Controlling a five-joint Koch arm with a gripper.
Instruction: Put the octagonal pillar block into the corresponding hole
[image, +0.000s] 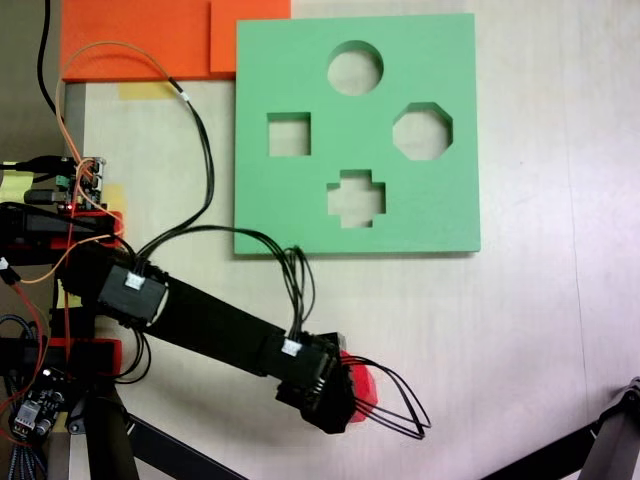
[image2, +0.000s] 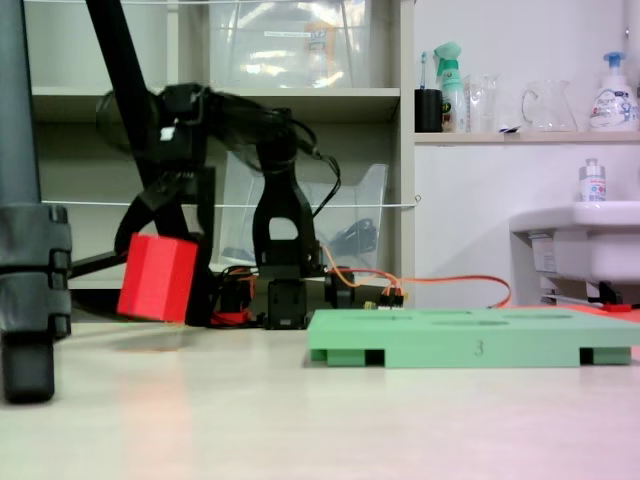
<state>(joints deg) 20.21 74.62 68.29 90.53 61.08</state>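
Note:
The octagonal pillar block (image2: 157, 277) is a bright red foam prism that hangs tilted just above the table, left of the green board (image2: 470, 345). My gripper (image2: 166, 240) is shut on it from above. In a fixed view from above, the gripper (image: 352, 396) is at the bottom centre, and a sliver of the red block (image: 366, 388) shows under the black wrist. The green board (image: 300, 205) lies farther up the table. Its eight-sided corresponding hole (image: 422, 131) is on the right side of the board, well away from the block.
The board also has a round cutout (image: 355, 67), a square cutout (image: 289, 134) and a cross cutout (image: 356, 197). Orange foam sheets (image: 140, 40) lie at the top left. Black stand legs rise at the bottom right (image: 610, 440) and near left (image2: 30, 300). Loose cables (image: 200, 150) trail near the board.

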